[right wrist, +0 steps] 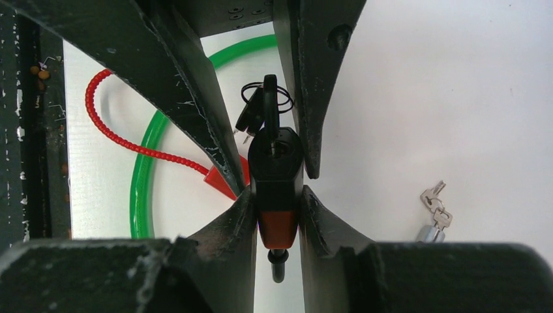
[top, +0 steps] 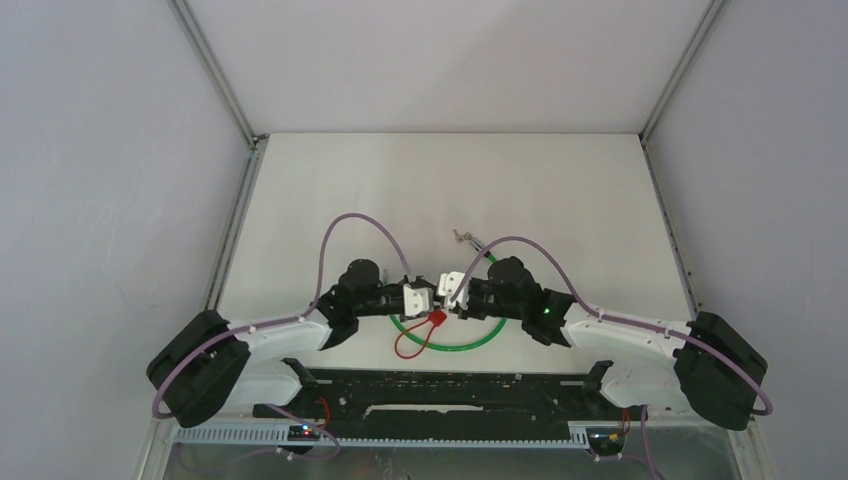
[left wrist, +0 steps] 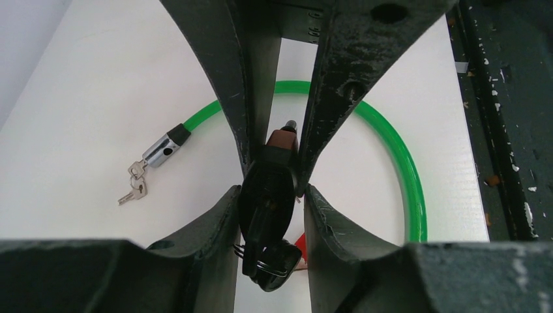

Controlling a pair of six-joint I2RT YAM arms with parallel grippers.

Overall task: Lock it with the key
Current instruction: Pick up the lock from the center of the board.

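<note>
Padlock [right wrist: 277, 169] w/ key [right wrist: 270, 98] inserted
R gripper [right wrist: 276, 189] clamps padlock body; L gripper [left wrist: 272, 189] half-closed round key end, grip unclear

Key [right wrist: 270, 104] tip hidden w/in lock [right wrist: 277, 173].

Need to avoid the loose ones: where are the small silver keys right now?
Top view: the silver keys lie on the table beyond the right gripper, at the metal end of the green cable.
</note>
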